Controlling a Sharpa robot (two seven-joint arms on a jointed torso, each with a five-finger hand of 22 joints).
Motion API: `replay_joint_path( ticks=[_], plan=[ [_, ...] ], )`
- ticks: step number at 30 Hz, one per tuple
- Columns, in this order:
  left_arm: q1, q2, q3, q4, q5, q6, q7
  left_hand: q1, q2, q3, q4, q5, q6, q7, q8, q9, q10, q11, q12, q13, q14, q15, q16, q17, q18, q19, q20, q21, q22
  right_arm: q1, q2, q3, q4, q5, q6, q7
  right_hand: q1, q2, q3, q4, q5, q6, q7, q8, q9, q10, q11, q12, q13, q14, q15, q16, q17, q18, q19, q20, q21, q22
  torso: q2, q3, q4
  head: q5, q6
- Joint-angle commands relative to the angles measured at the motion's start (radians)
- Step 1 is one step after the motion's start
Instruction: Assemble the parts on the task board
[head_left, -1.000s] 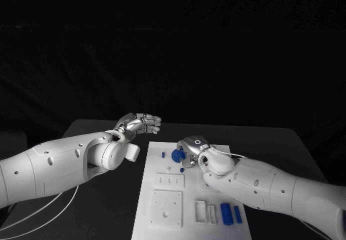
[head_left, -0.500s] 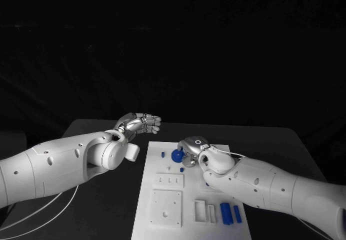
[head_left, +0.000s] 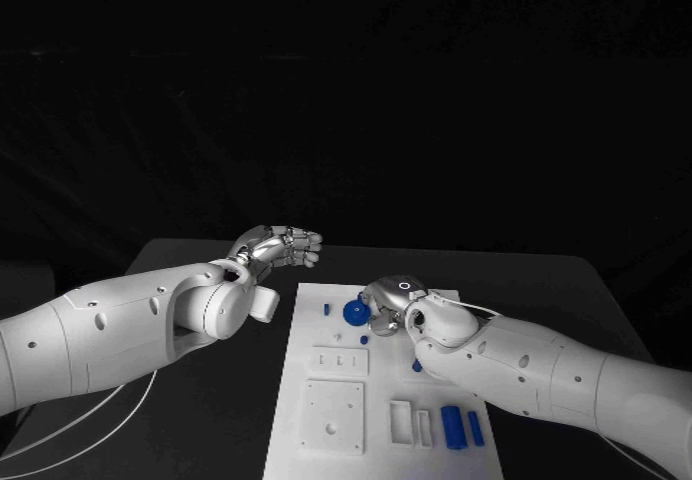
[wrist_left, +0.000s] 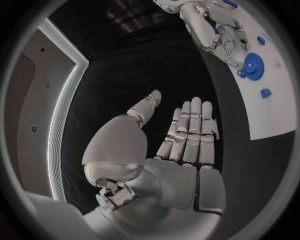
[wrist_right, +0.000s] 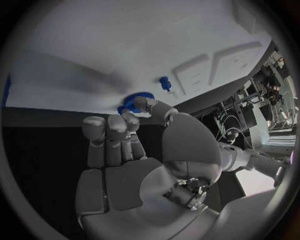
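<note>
From the head camera, the right hand (head_left: 387, 300) sits curled over the task board (head_left: 378, 385) near its far edge, fingertips at the edge of a round blue gear (head_left: 356, 314). The left hand (head_left: 280, 245) hangs off the board's far left corner, holding nothing. Two long blue bars (head_left: 462, 427) lie near the near right corner, pointing front to back. The left wrist cam shows its hand (wrist_left: 187, 135) flat with straight fingers, nothing in it. The right wrist cam shows fingers (wrist_right: 115, 127) bunched on the gear's (wrist_right: 132, 100) toothed rim, gear lying flat on the board (wrist_right: 125, 45).

Right hand (head_left: 387, 300) hides pt of blue gear (head_left: 355, 314).
</note>
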Motion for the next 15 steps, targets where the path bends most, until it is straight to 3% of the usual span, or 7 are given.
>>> replay_joint_path(
  ticks=[1,5,9,14,15],
  plan=[
    [0.001,0.0,0.001,0.002,-0.003,0.002,0.011,-0.004,-0.001,0.006,0.002,0.003,0.009,0.008,-0.004,-0.001,0.001,0.006,-0.003,-0.002,0.003,0.003,-0.004,0.001,0.017,-0.007,0.002,0.005,0.021,-0.002,-0.017,-0.002,0.012,0.008,0.021,0.004,0.008,0.012,0.008,-0.009,0.025,-0.003,0.002,0.001,0.003,0.002,-0.007,0.001,-0.001,0.004,-0.003,-0.004,0.002,0.123,0.001,0.001,-0.003,0.001,0.0,0.0001,0.0001,0.0,0.001],
    [0.001,-0.003,0.001,0.003,-0.003,0.003,0.011,-0.004,-0.001,0.006,0.002,0.003,0.009,0.008,-0.004,-0.001,0.001,0.006,-0.004,-0.002,0.003,0.003,-0.004,0.001,0.017,-0.007,0.002,0.005,0.021,0.001,-0.044,-0.001,0.037,0.018,0.006,0.003,0.016,0.024,0.018,-0.022,0.035,-0.002,0.003,0.004,0.004,0.002,-0.006,0.002,-0.001,0.004,-0.002,-0.005,0.005,0.123,0.002,-0.003,-0.005,0.003,0.0,0.0006,-0.0016,0.002,0.001],
    [0.001,-0.007,0.001,0.003,-0.003,0.002,0.011,-0.004,-0.001,0.006,0.002,0.003,0.009,0.008,-0.004,-0.001,0.001,0.006,-0.004,-0.002,0.003,0.003,-0.004,0.001,0.017,-0.007,0.002,0.005,0.021,0.008,-0.082,0.003,0.074,0.055,-0.054,0.027,0.013,0.02,0.019,-0.026,0.017,0.002,0.005,0.008,0.006,0.003,-0.004,0.002,-0.002,0.005,0.0,-0.006,0.007,0.123,0.004,-0.004,-0.006,0.004,0.0,0.0013,-0.0023,0.001,0.002],
    [0.001,-0.009,0.001,0.003,-0.003,0.003,0.013,-0.004,-0.001,0.006,0.002,0.003,0.009,0.008,-0.004,-0.001,0.001,0.006,-0.004,-0.002,0.003,0.003,-0.004,0.001,0.017,-0.007,0.002,0.005,0.021,0.016,-0.146,0.035,0.124,0.169,-0.146,0.126,0.012,0.006,0.025,-0.022,-0.028,0.005,0.008,0.012,0.007,0.003,0.0,0.003,-0.004,0.006,0.003,-0.009,0.01,0.123,0.006,-0.006,-0.01,0.006,-0.001,0.0014,-0.0028,-0.001,0.006],
    [0.001,-0.01,0.001,0.003,-0.003,0.003,0.013,-0.004,-0.001,0.006,0.002,0.003,0.009,0.008,-0.004,-0.001,0.001,0.006,-0.004,-0.002,0.003,0.003,-0.004,0.001,0.017,-0.007,0.002,0.005,0.021,0.018,-0.162,0.047,0.134,0.197,-0.151,0.152,0.013,0.004,0.026,-0.022,-0.031,0.005,0.008,0.012,0.007,0.003,0.0,0.003,-0.004,0.006,0.003,-0.01,0.01,0.123,0.006,-0.006,-0.01,0.006,-0.001,0.0021,-0.0034,-0.001,0.006]
  ],
)
